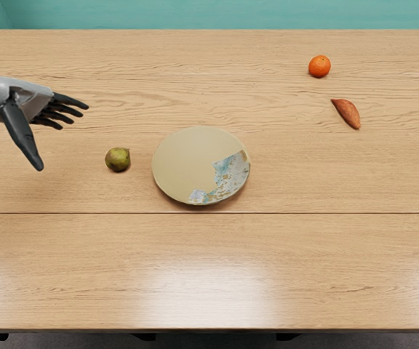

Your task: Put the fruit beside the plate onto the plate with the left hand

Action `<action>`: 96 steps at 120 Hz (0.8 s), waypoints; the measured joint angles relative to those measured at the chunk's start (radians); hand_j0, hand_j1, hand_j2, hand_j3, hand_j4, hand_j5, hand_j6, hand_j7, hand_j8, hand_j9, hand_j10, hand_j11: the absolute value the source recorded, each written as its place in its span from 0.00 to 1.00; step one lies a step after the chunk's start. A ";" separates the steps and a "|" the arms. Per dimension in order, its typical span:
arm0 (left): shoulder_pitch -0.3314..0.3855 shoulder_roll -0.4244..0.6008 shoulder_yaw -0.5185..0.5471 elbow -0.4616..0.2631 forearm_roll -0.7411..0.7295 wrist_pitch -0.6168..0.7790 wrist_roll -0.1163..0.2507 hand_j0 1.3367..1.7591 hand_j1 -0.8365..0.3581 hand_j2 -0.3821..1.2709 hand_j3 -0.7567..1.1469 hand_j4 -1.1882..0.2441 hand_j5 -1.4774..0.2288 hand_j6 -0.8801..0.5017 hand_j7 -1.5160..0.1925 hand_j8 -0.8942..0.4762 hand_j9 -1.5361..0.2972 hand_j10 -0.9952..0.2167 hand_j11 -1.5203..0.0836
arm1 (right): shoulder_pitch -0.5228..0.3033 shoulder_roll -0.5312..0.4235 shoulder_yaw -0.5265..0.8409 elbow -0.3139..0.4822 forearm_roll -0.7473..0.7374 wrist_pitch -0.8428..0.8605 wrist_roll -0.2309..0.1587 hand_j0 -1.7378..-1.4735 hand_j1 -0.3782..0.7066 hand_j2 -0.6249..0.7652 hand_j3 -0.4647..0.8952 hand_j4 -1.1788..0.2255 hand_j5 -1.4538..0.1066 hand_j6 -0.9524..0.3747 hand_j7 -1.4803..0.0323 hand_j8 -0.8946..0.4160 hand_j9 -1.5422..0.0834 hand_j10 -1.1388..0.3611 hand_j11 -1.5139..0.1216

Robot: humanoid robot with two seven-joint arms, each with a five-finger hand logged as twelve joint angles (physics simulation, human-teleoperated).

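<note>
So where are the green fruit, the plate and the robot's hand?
green fruit [118, 159], head view, middle of the fruit.
plate [188, 160], head view, bare tan part.
left hand [31, 105], head view, the palm.

The table [209, 262] is light wood, a bit shiny. The left hand [29, 103] has a smooth grey shell and dark, matt fingers [68, 100]. Near the hand, the green fruit [118, 158] looks dull and bumpy. Past it, the plate [188, 156] looks smooth and matt, with a worn patch.
</note>
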 joint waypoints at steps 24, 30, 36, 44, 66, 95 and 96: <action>0.009 -0.021 -0.016 0.000 0.010 -0.001 0.000 0.76 0.97 0.23 0.40 0.81 0.85 0.62 0.87 0.63 0.82 0.80 0.93 | -0.006 0.000 -0.001 -0.002 0.002 -0.001 0.000 0.30 0.03 0.45 0.34 0.84 0.93 0.72 0.98 0.68 0.95 0.76 0.93; 0.009 -0.029 -0.017 0.002 0.014 -0.001 0.001 0.76 0.97 0.23 0.40 0.81 0.85 0.62 0.87 0.63 0.82 0.80 0.93 | -0.006 0.000 -0.002 -0.002 0.002 -0.002 0.000 0.30 0.03 0.45 0.34 0.84 0.93 0.72 0.98 0.68 0.95 0.76 0.93; 0.009 -0.032 -0.018 0.008 0.020 -0.001 0.001 0.76 0.97 0.23 0.40 0.81 0.85 0.62 0.87 0.63 0.82 0.80 0.93 | -0.007 0.000 -0.002 -0.002 0.002 -0.002 0.000 0.30 0.03 0.45 0.34 0.84 0.93 0.72 0.98 0.68 0.95 0.76 0.93; 0.007 -0.032 -0.018 0.015 0.026 -0.001 0.001 0.76 0.97 0.23 0.40 0.81 0.85 0.62 0.87 0.63 0.82 0.80 0.93 | -0.007 0.000 -0.002 -0.002 0.002 -0.002 0.000 0.30 0.03 0.45 0.34 0.84 0.93 0.72 0.98 0.68 0.95 0.76 0.93; -0.010 -0.257 -0.001 0.045 0.050 0.000 0.010 0.76 0.97 0.23 0.40 0.81 0.85 0.62 0.87 0.63 0.82 0.80 0.93 | -0.007 0.000 -0.002 -0.003 0.002 -0.002 0.000 0.30 0.03 0.45 0.34 0.84 0.93 0.72 0.98 0.68 0.95 0.76 0.93; -0.026 -0.557 0.215 0.055 -0.022 0.437 0.012 0.76 0.97 0.23 0.40 0.81 0.85 0.62 0.87 0.63 0.82 0.80 0.93 | -0.007 0.000 -0.002 -0.003 0.002 -0.002 0.000 0.30 0.03 0.45 0.34 0.84 0.93 0.72 0.98 0.68 0.95 0.76 0.93; -0.022 -0.561 0.222 0.055 -0.025 0.451 0.012 0.76 0.97 0.23 0.40 0.81 0.85 0.62 0.87 0.63 0.82 0.80 0.93 | -0.007 0.000 -0.002 -0.002 0.002 -0.002 0.000 0.30 0.03 0.45 0.34 0.84 0.93 0.72 0.98 0.68 0.95 0.76 0.93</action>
